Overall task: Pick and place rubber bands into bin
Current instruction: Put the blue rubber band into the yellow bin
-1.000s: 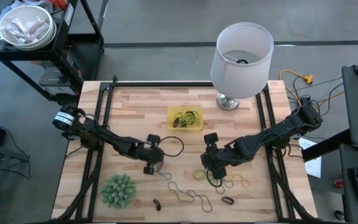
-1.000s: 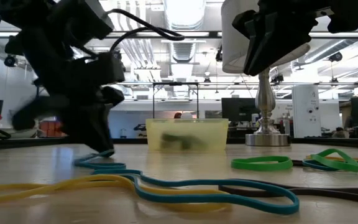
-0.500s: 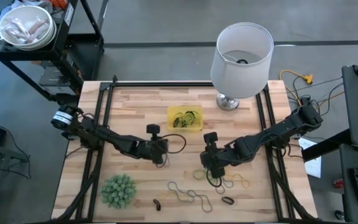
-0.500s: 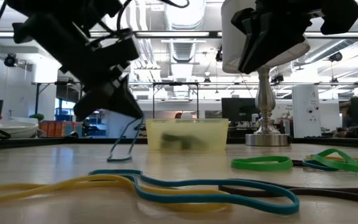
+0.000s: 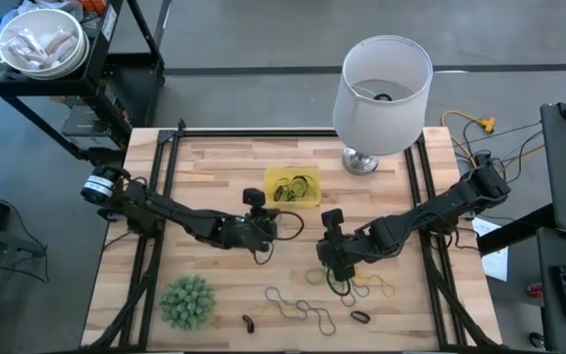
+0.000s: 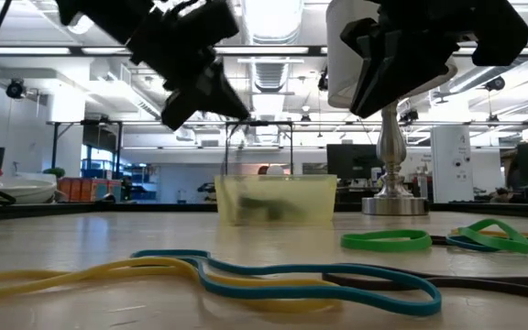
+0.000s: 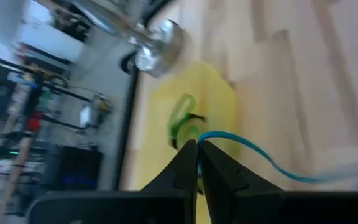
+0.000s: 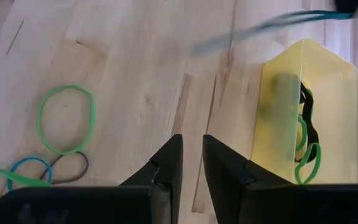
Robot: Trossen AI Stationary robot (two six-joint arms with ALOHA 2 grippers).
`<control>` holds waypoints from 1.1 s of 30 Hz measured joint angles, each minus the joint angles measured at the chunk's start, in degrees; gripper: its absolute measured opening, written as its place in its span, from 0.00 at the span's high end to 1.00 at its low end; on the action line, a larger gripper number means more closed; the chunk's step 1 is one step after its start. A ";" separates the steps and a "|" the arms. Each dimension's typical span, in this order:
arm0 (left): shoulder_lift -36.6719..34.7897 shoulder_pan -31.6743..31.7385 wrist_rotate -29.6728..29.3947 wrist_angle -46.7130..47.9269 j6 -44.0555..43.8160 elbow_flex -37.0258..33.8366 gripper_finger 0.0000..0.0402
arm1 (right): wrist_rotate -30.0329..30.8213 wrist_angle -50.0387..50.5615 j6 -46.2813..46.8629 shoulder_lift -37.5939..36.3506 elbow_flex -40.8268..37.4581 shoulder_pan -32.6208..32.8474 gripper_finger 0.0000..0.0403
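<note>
No brand, label or legible writing shows on any item in any view.

The small shallow square yellow plastic bin [image 5: 293,187] sits on the pale wooden slatted table [image 5: 204,167], just beside the metal foot of the large white cylindrical lampshade lamp [image 5: 382,81]. It already holds several green and dark rubber bands [image 5: 291,187].

The left gripper [image 5: 263,228] hangs just short of the bin's near edge, raised off the table. Its fingers are pressed together on a thin teal rubber band [image 7: 253,152]. The left wrist view shows that band trailing from the fingertips with the bin behind it; the high view shows only a dark loop at that gripper. In the low view the gripper [image 6: 223,96] stands above the bin's rim height.

The right gripper [image 5: 329,254] hovers near the bin, on the side away from the lamp. In the right wrist view its fingers [image 8: 166,163] stand slightly apart with nothing between them. That view also shows a loose green rubber loop [image 8: 66,119] on the wood and a teal streak passing by the bin.

More loose bands lie farther from the bin: a mixed cluster [image 5: 362,287] under the right arm and a wavy yellow-and-teal string of bands [image 5: 298,307]. The low view shows their colours clearly. A spiky green ball-shaped plant [image 5: 186,301] stands well apart from the bin.
</note>
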State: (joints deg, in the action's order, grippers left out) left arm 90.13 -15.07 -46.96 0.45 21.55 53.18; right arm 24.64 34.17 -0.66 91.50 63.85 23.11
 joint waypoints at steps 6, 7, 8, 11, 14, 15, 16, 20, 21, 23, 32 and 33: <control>-0.04 3.27 -0.55 -0.05 6.71 3.96 1.00 | 0.00 -0.04 0.00 0.00 -0.19 0.00 0.86; -0.04 4.01 -0.54 -0.02 7.68 4.56 1.00 | 0.00 0.00 0.00 0.00 -0.16 0.00 0.86; -0.04 4.80 -0.53 -0.04 8.74 5.18 1.00 | 0.00 -0.02 0.00 0.00 -0.11 0.00 0.86; -0.04 7.38 -0.53 -0.09 11.31 7.03 1.00 | 0.00 -0.04 0.02 0.00 -0.10 0.00 0.86; -0.04 9.98 -0.50 -0.05 13.58 8.46 1.00 | 0.00 -0.02 0.02 0.00 -0.17 0.00 0.86; -0.04 10.85 -0.43 -0.04 14.13 8.87 1.00 | 0.00 -0.02 0.01 0.00 -0.19 0.00 0.86; -0.04 11.71 -0.20 -0.06 14.73 9.24 1.00 | 0.00 -0.02 0.02 0.00 -0.19 0.00 0.86; -0.04 14.86 1.59 -0.06 15.27 10.00 1.00 | 0.00 -0.01 0.02 0.00 -0.21 0.00 0.86; -0.04 15.61 2.60 -0.02 15.25 10.00 1.00 | 0.00 0.00 0.02 0.00 -0.21 0.00 0.86; -0.04 17.09 5.06 0.00 15.02 9.93 1.00 | 0.00 0.01 0.02 0.00 -0.21 0.00 0.86; 1.33 20.71 15.21 0.01 11.86 8.77 1.00 | 0.00 0.07 0.25 0.00 -0.34 0.00 0.86; 1.68 20.97 15.35 0.04 11.86 8.74 1.00 | 0.00 0.07 0.25 0.00 -0.34 0.00 0.86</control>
State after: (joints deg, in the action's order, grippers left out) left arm 91.80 5.90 -31.61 0.48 33.41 61.92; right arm 24.64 34.24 -0.41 91.50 63.51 23.11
